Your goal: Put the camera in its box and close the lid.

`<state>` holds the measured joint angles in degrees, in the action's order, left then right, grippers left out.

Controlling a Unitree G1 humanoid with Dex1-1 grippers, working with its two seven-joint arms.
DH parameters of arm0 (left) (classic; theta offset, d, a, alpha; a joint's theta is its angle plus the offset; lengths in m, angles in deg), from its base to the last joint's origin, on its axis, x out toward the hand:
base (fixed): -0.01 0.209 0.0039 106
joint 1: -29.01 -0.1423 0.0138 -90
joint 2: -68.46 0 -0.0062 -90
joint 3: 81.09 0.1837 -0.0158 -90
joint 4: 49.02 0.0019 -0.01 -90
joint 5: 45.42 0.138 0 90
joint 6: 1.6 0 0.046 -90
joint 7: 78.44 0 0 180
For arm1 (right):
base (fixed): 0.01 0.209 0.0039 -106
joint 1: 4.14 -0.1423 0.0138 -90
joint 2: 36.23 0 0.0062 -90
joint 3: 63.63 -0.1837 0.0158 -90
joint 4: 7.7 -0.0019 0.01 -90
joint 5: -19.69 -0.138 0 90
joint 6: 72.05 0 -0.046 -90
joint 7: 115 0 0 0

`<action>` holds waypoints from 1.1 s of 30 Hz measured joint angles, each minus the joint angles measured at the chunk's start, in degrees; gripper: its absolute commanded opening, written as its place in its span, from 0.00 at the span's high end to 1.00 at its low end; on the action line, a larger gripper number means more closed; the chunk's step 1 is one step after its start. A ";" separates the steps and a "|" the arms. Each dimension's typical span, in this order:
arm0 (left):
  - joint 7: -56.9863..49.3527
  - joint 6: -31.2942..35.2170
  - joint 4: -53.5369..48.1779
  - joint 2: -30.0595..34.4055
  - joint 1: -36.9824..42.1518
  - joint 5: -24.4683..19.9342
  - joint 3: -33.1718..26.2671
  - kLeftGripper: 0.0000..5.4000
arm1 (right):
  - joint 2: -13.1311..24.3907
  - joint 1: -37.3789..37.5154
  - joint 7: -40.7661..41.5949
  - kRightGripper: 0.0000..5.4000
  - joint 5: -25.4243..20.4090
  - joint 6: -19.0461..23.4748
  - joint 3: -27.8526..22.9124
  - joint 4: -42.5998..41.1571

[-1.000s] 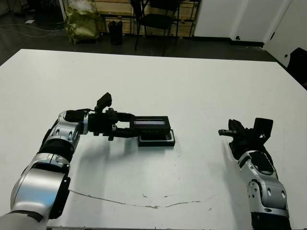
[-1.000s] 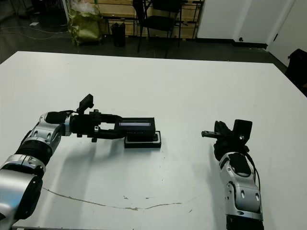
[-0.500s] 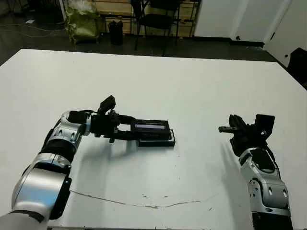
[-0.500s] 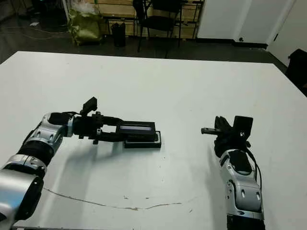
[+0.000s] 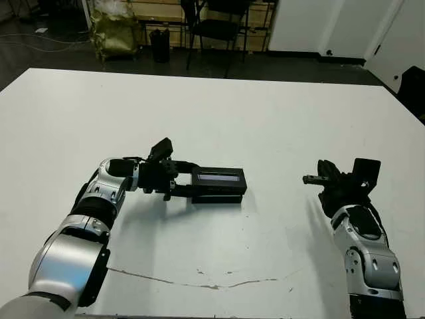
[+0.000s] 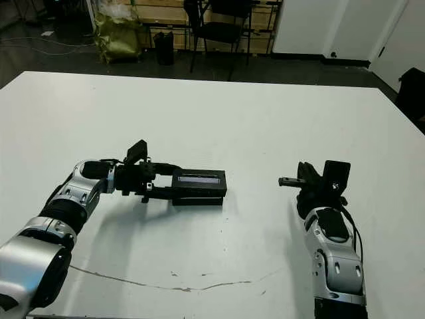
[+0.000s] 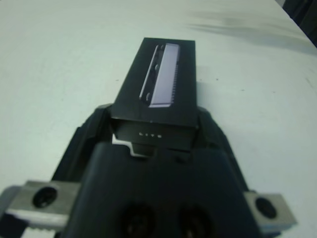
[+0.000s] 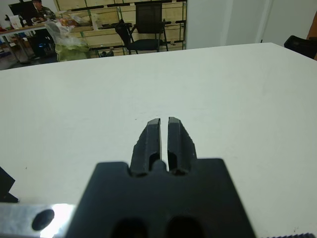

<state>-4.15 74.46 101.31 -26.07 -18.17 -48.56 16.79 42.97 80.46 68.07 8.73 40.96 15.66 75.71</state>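
In the head views the left tool [image 5: 178,186] holds the lid [image 5: 219,179] by its near end and has it over the box [image 5: 216,198], of which only a dark sliver shows beneath; the pair sits near the middle of the white tabletop [image 5: 265,119]. The step in hand looks like the closing: the lid is roughly squared up over the tray, so the next move probably calls for lowering it straight down, checking that the edges line up all round, then letting go without dragging it sideways. The camera cannot be seen in any view; I would judge it to be inside already, but that cannot be confirmed. The right tool [image 5: 317,179] hangs well apart to the right, empty. In the left wrist view the two fingers [image 7: 86,131] stand on either side of the lid's near end, gripping it; the lid is a flat black rectangle with a glossy greyish strip [image 7: 163,74] running along its top and small pale lettering on the end face, and a bit of white lining peeks out below that end. In the right wrist view the right tool's fingers [image 8: 151,141] are pressed nearly together on nothing, with bare tabletop ahead of them.
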 measured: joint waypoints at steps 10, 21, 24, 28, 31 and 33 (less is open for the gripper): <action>1.25 0.33 -1.29 2.12 -0.15 0.25 0.26 0.52 | -0.05 0.00 -0.02 1.00 -0.26 -1.16 -0.30 1.56; 1.65 0.30 -2.65 3.25 -0.50 0.47 0.48 0.53 | -0.04 -0.01 0.07 1.00 -0.61 -0.60 -0.49 1.83; 1.43 0.29 -3.01 3.41 -0.67 0.52 0.61 0.53 | -0.04 0.01 0.06 1.00 -0.61 -0.98 -0.49 1.59; 0.82 0.68 -2.96 3.25 -0.69 0.52 0.65 0.53 | -0.04 0.02 -0.03 1.00 -0.60 -0.91 -0.47 0.78; 0.19 0.81 -2.91 2.83 -0.70 0.52 0.75 0.53 | -0.05 0.02 -0.09 1.00 -0.60 -0.90 -0.47 0.78; 0.01 1.25 -2.90 2.45 -0.70 0.50 0.77 0.53 | -0.05 0.02 -0.11 1.00 -0.58 -0.91 -0.45 0.78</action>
<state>-4.14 75.71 98.41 -23.62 -18.88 -48.05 17.57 42.93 80.48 67.96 8.15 40.05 15.21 76.50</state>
